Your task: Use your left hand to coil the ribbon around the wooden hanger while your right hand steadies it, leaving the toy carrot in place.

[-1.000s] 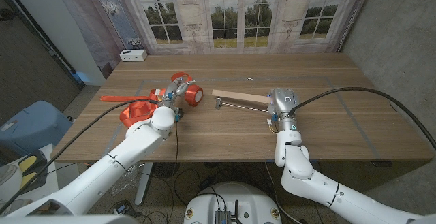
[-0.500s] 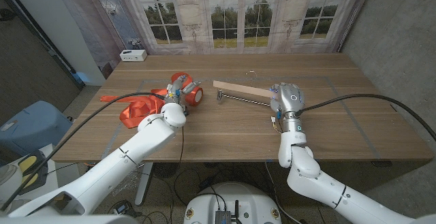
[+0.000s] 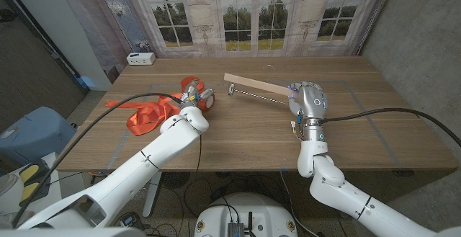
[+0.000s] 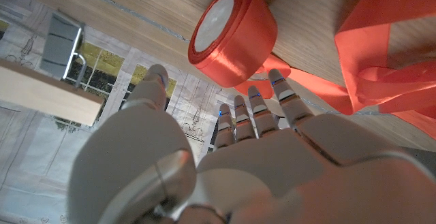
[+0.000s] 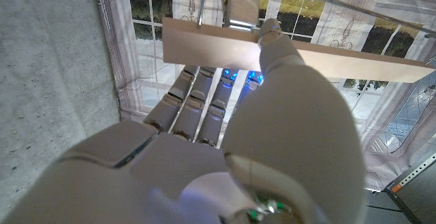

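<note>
1. Fingers first, from the head view: our right hand (image 3: 308, 100) has its fingers wrapped on the near end of the wooden hanger (image 3: 252, 88), which juts out toward the table's (image 3: 238, 140) middle and looks lifted clear of the wood, its metal clip (image 3: 232, 88) hanging at the far end. Our left hand (image 3: 191, 98) sits at the ribbon spool (image 3: 204, 98); whether it grips anything we cannot tell from here. The loose ribbon (image 3: 144, 112) lies heaped and trailing to the left of the spool. We cannot pick out the toy carrot.

2. From the left wrist view, our left hand's fingers (image 4: 255, 112) are extended and slightly apart, with nothing in them; their tips point at the spool (image 4: 231, 30) and stop just short of it, beside a fold of ribbon (image 4: 371, 67). The hanger's end (image 4: 48, 91) shows well apart.

3. From the right wrist view, our fingers (image 5: 197, 94) and thumb close around the flat bar of the hanger (image 5: 225, 43).

4. We judge the ribbon light, soft and slippery satin that slides and unrolls easily, so we would pinch the loose tail, not the spool. The hanger is stiff and light; an end grip leaves it prone to twisting.
</note>
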Robot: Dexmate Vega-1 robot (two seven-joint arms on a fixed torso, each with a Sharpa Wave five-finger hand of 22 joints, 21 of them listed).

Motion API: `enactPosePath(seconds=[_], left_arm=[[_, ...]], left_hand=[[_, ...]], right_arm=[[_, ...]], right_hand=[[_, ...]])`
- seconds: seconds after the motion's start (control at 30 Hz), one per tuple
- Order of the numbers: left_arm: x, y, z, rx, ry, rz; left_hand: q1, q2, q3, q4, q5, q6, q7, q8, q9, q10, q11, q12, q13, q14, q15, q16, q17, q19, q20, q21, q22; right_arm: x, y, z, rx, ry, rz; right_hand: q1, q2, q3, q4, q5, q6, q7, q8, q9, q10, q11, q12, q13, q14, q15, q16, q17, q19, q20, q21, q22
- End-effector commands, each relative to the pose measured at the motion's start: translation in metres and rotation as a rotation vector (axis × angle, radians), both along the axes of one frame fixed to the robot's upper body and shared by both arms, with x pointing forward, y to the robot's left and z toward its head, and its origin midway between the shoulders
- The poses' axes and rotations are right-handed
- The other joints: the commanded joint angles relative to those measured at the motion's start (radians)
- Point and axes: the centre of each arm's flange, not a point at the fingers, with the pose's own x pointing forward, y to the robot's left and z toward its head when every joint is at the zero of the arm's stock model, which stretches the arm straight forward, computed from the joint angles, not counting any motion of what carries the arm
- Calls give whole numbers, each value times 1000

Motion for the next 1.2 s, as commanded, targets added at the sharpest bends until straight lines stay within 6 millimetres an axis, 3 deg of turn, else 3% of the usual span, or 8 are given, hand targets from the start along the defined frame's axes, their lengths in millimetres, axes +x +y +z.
enactPosePath(seconds=[0.03, 0.87, 1.2], left_arm=[[-2, -12, -1, 31, 96, 116], [22, -30, 9, 80, 241, 176], [29, -33, 12, 95, 281, 235]], left_hand=[[22, 4, 1, -3, 6, 13, 2, 1, 4, 10, 4, 6, 3, 12, 1, 3, 3, 14, 2, 10, 3], [91, 20, -16, 11, -4, 102, 39, 10, 5, 85, 7, 17, 4, 77, -4, 12, 5, 53, 7, 15, 4], [148, 45, -31, 10, -6, 190, 43, 17, 6, 188, -5, 35, 2, 204, -22, 47, 9, 130, 15, 41, 8]], right_arm=[[-3, -14, 4, 15, -65, 28], [2, -27, 0, 35, -57, 29], [5, -27, 0, 42, -51, 29]], right_hand=[[95, 99, 1, 1, 5, 51, 5, 4, 81, 64, -53, 10, 0, 11, -152, -5, 4, -3, 0, 7, 3], [97, 100, -5, 2, 7, 52, 4, 3, 79, 62, -57, 17, -5, 22, -152, -25, 19, -7, 0, 23, 2], [97, 98, -8, 3, 7, 50, 7, 3, 80, 60, -56, 20, -6, 27, -151, -32, 25, -8, 0, 29, 1]])
